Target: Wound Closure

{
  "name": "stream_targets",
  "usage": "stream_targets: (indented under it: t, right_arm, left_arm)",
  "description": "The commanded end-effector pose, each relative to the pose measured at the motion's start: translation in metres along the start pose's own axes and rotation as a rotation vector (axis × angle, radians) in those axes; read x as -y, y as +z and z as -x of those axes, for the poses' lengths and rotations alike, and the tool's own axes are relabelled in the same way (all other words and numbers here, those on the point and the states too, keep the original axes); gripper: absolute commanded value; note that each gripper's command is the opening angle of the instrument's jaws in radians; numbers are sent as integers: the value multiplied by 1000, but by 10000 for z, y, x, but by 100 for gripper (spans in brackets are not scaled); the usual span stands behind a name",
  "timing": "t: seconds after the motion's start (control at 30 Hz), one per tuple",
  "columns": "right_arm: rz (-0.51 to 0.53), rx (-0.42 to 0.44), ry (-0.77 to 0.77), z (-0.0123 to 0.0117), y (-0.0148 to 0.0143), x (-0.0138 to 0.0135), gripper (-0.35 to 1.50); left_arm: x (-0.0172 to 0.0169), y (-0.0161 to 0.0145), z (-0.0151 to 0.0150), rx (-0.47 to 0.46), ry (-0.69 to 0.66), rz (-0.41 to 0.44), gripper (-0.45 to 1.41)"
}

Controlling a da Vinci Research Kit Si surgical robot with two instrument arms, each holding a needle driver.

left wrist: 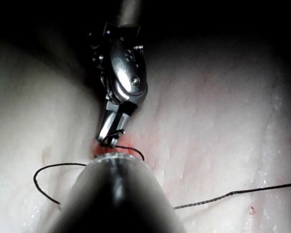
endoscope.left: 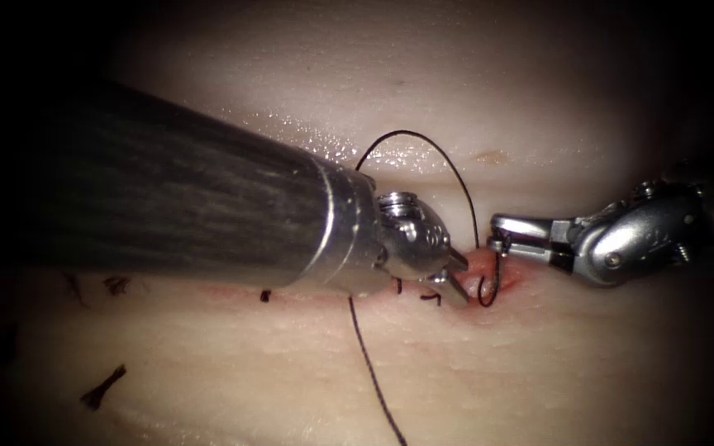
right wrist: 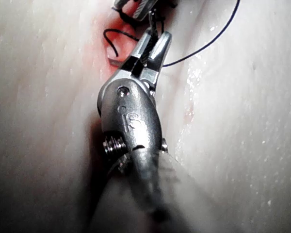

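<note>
Left end effector (endoscope.left: 456,277): coming in from the endoscope view's left on a thick dark shaft, its tip sitting low over the red patch of the cut; the jaws are standing slightly apart, and I cannot tell whether anything is lying between them.
Right end effector (endoscope.left: 502,234): reaching in from the endoscope view's right, its jaws lying closed on the upper end of the needle, right at the point where the thread is joining it; the right wrist view (right wrist: 155,41) is showing the same closed tip.
Needle (endoscope.left: 492,285): hanging as a dark curve from the right end effector, its lower bend dipping into the red patch between the two tips; its point is hidden, so I cannot tell how far it is sitting in the tissue.
Thread (endoscope.left: 423,144): arching up from the needle's held end, curving over behind the left end effector, then showing below the shaft and trailing down across the near tissue.
Tissue (endoscope.left: 539,372): lying pale and glistening, the cut (endoscope.left: 316,291) running across it as a thin reddish line.
Red fluid (endoscope.left: 477,268): pooling around the needle at the right end of the cut.
Cut ends of thread (endoscope.left: 102,388): lying as short dark tufts on the tissue left of the tools.
</note>
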Motion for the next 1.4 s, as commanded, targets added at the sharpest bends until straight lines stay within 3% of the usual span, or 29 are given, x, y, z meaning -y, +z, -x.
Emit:
stream_targets:
  t: [0.03,0.1,0.37,0.83,1.4]
  right_arm:
    - [2,1,7,9,8,-1,-35]
    - [6,7,18,12,8,-4,-35]
    - [35,16,77,19,9,-16,-35]
    - [94,33,234,26,10,-26,-35]
    - [156,32,267,26,12,-34,-35]
  left_arm:
    - [-6,6,-3,-7,1,0,15]
    - [-17,6,-6,-9,-4,-12,0]
    - [-35,24,-6,-31,-5,-25,-12]
    - [-42,48,2,-75,-1,-4,-18]
    - [-49,57,18,-103,-7,11,-20]
